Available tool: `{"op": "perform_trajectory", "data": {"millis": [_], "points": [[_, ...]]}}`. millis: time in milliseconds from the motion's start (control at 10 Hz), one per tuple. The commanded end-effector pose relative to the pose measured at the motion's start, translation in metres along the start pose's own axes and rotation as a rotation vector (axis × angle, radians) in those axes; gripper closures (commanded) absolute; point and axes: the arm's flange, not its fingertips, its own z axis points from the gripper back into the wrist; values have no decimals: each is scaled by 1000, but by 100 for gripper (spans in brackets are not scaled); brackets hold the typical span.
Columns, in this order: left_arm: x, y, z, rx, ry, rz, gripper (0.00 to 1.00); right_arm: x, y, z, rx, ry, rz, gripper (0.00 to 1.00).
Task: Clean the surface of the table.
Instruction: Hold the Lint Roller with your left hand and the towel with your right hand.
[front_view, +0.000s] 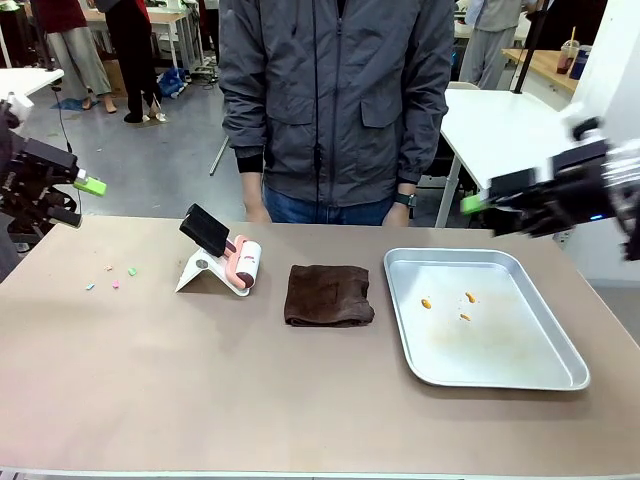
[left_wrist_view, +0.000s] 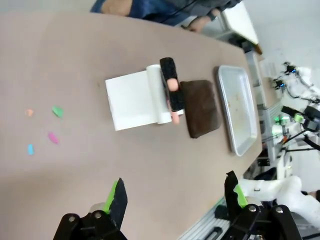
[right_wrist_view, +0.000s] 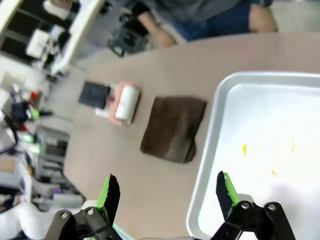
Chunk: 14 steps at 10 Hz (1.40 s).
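Observation:
The brownish table (front_view: 250, 390) carries several small coloured scraps (front_view: 111, 276) near its left end. In the left wrist view the scraps (left_wrist_view: 52, 137) lie apart on the table (left_wrist_view: 100, 165), beyond and left of my fingers. A lint roller (front_view: 240, 262) with a pink handle rests on a white stand left of centre. A folded brown cloth (front_view: 328, 295) lies in the middle. My left gripper (front_view: 85, 192) hangs open above the table's left end. Above the far right edge, my right gripper (front_view: 478, 205) is open and holds nothing. Both wrist views show open jaws: left gripper (left_wrist_view: 175, 197), right gripper (right_wrist_view: 167, 192).
A silver tray (front_view: 560, 375) with a few orange crumbs (front_view: 466, 297) sits at the right; the tray (right_wrist_view: 210, 165) lies under my right gripper. A person in a grey jacket (front_view: 335, 90) stands at the far edge. Cloth (right_wrist_view: 174, 129) and roller (right_wrist_view: 125, 102) lie beyond.

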Motion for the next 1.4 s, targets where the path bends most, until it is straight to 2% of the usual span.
{"op": "perform_trajectory", "data": {"millis": [0,200,400,600,700,1100,1200,1300], "points": [[16,-7,-11,72,33,-34,0,5,17,-52,-56,106,36,0],[24,-15,-34,105,69,-78,0,-3,44,-111,-108,211,31,0],[31,-20,-59,147,95,-92,0,-18,61,-152,-150,301,5,0],[33,-22,-72,144,106,-106,0,-22,57,-151,-178,279,-7,0],[32,-20,-68,117,80,-94,0,-33,54,-157,-127,304,24,0],[28,-19,-72,121,101,-117,0,-31,54,-159,-137,308,8,0],[28,-18,-75,123,100,-115,0,-33,68,-161,-278,297,17,0],[42,-22,-81,151,104,-81,0,-16,77,-176,-367,313,-14,0]]}}
